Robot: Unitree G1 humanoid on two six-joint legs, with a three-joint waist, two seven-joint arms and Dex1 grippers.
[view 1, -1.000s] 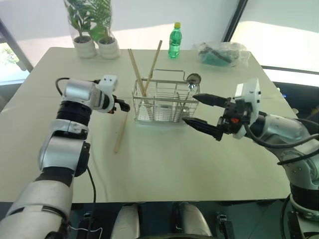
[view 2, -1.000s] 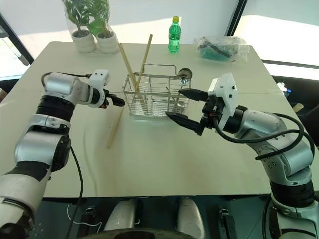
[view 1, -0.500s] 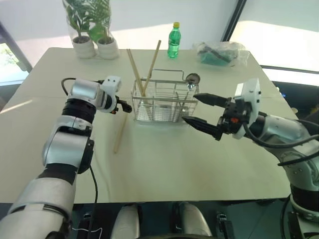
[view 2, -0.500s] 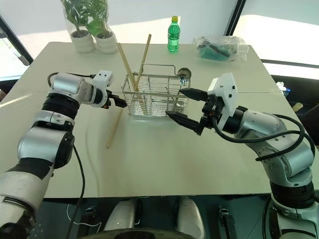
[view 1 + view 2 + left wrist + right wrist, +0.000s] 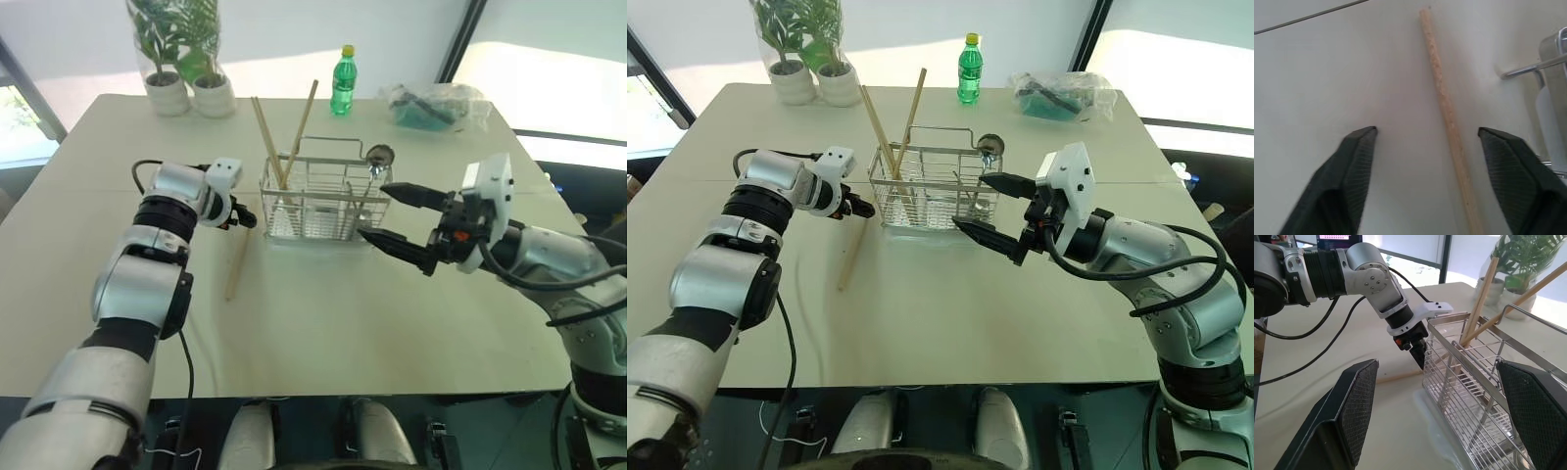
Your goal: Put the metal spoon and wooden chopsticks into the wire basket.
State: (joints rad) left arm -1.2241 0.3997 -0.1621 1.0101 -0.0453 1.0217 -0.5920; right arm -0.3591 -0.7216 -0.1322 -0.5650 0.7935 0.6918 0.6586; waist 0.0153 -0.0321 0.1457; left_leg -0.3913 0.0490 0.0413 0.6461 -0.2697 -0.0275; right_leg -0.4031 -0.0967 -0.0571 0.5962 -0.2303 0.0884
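Head views: wire basket (image 5: 318, 201) is sitting mid-surface (image 5: 323, 323), two wooden chopsticks (image 5: 266, 142) leaning out of its left end, metal spoon (image 5: 376, 157) standing at its right end. A third chopstick (image 5: 236, 261) is lying flat on the surface left of the basket. Left gripper (image 5: 247, 216) is pointing down just above that stick's far end; right gripper (image 5: 392, 213) is hovering beside the basket's right end, fingers spread wide, holding nothing. Left wrist view: fingers (image 5: 1359, 161) are sitting apart, straddling the loose chopstick (image 5: 1447, 117), not touching it. Right wrist view: both fingers (image 5: 1359, 401) are gaping wide and empty, framing the basket (image 5: 1484, 401) and the left gripper (image 5: 1418, 348).
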